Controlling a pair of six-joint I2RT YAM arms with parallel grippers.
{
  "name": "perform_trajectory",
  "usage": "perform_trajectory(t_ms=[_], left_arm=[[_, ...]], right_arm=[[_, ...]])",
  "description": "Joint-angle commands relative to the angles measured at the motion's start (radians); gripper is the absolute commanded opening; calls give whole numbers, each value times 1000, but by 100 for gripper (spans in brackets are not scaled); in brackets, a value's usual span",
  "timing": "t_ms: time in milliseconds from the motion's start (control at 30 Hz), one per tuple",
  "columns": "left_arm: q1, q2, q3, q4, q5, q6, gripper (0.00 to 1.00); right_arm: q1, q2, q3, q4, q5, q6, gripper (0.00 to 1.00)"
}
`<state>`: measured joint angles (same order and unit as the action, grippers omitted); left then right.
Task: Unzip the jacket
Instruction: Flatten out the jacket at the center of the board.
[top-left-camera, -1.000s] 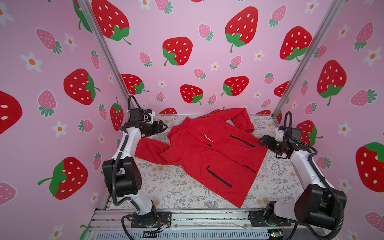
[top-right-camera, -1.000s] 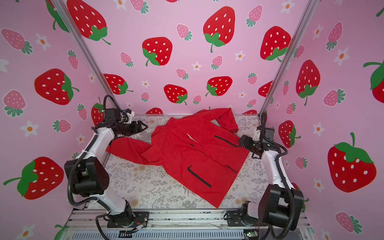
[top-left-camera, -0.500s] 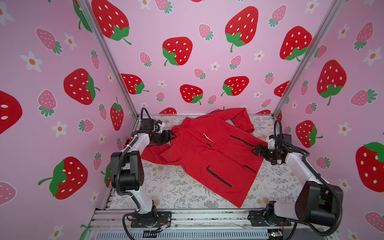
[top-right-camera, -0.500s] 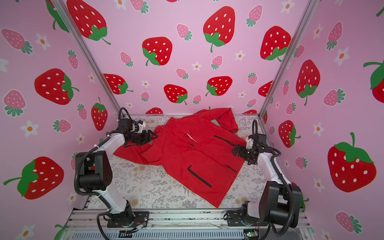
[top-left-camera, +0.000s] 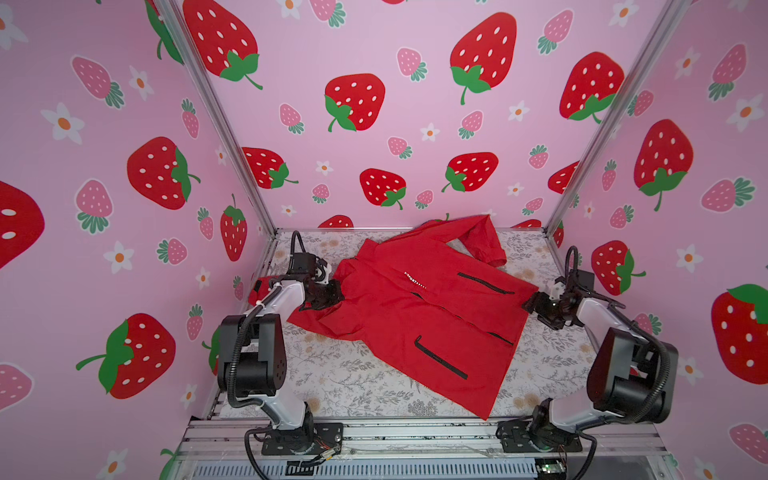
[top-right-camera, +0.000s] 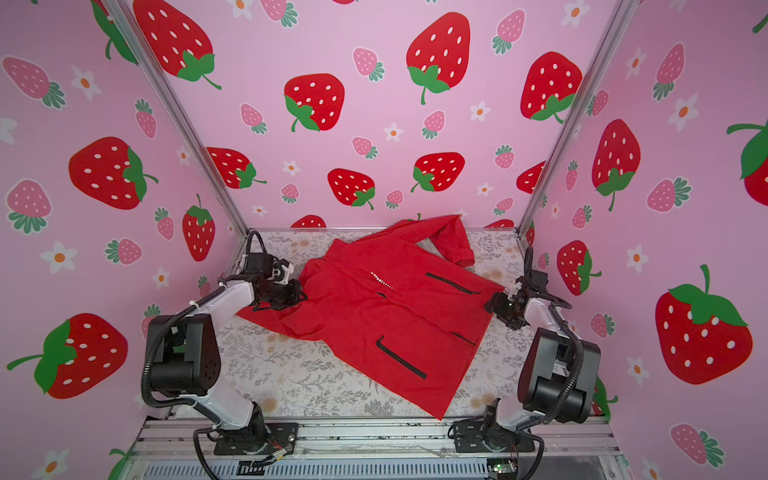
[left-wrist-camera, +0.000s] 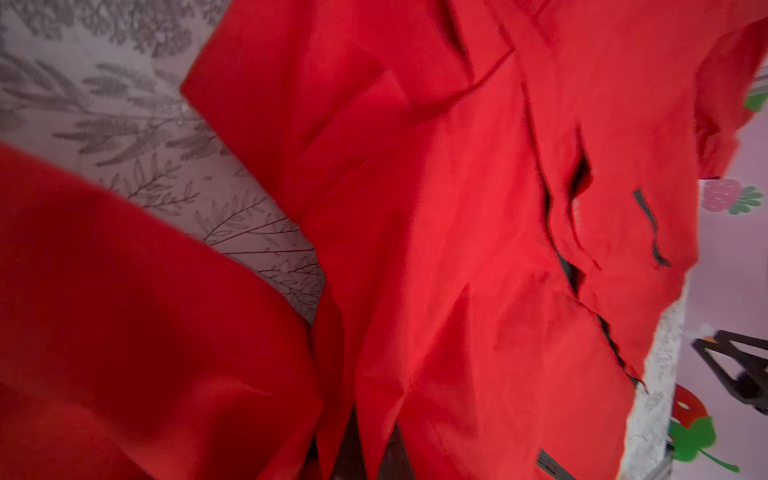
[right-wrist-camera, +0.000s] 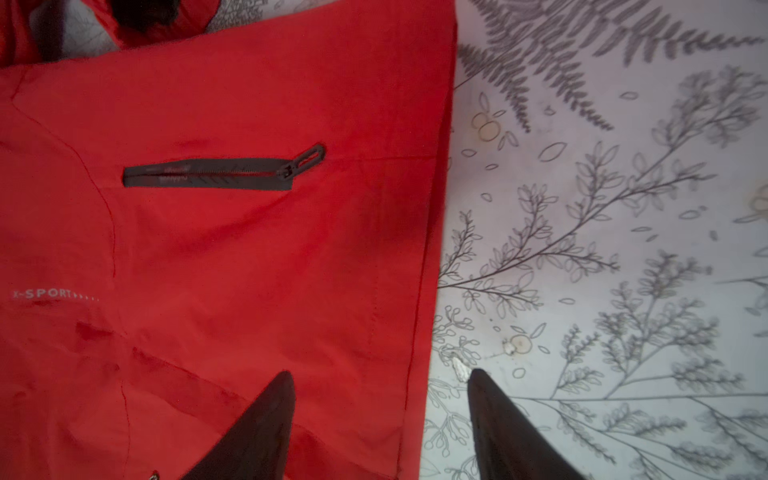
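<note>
Jacket flat and diagonal on floral cloth, collar toward far left corner, hem corner by near edge; step in hand apparently anchoring. Left gripper clamped shut, seemingly on fabric beside collar; right gripper at garment's hem edge toward cloth's right edge, fingers apart, one over red fabric, other over bare cloth, nothing held yet. Best to close right fingers squarely across that edge, then draw gently away from left pinch to tension front and expose main zip pull, without dragging cloth underneath.
</note>
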<state>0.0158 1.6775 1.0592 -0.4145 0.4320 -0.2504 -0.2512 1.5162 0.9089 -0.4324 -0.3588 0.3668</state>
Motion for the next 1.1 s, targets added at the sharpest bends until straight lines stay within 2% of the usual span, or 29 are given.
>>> perform_trajectory(t_ms=[0,67,167,367,533,600,633,867,967,1067], left_arm=[[-55,32,-30,54,-147,-34,0],[-63,53,-48,85,-193,-56,0],[-58,76,-55,114,-203,-103,0],[-66,71,-42,110,-201,-95,0],[-63,36,-59,106,-177,-86,0],[-57,33,-56,102,-164,-85,0],[-54,33,-54,98,-156,-86,0],[-48,40,-47,96,-124,-81,0],[-45,42,-46,100,-100,-85,0],[-45,50,-32,98,-75,-73,0]], right_arm=[[-16,34,14,28,-3,-5,59],[-20,61,27,39,0,-16,53],[-29,112,58,51,21,-25,43],[-32,183,91,174,-31,-31,44],[-33,241,86,271,-87,35,43],[-33,264,99,258,-63,61,41],[-33,276,106,253,-56,73,36],[-33,297,95,319,-89,91,32],[-35,309,114,297,-74,88,18],[-58,300,129,306,-78,90,0]])
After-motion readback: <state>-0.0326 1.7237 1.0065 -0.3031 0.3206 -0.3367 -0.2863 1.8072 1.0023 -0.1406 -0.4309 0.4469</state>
